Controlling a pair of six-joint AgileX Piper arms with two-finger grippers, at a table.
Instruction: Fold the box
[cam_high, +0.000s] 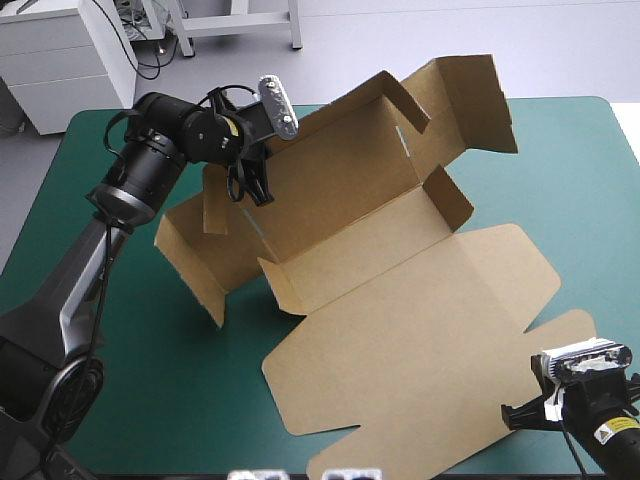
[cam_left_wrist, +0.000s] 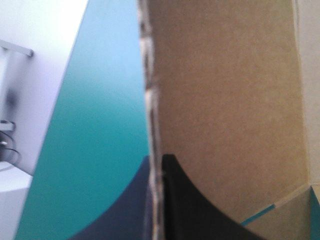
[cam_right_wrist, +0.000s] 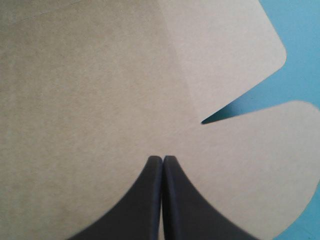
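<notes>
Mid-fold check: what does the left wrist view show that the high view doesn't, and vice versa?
Only the left wrist view: the raw corrugated edge of a raised wall of the box, one black finger of the left gripper on each side. Only the high view: the whole box, far walls raised, the lid flat toward the near edge, and the right gripper by the lid's near right flap. Both: the left gripper shut on that wall, and the teal-green cover.
</notes>
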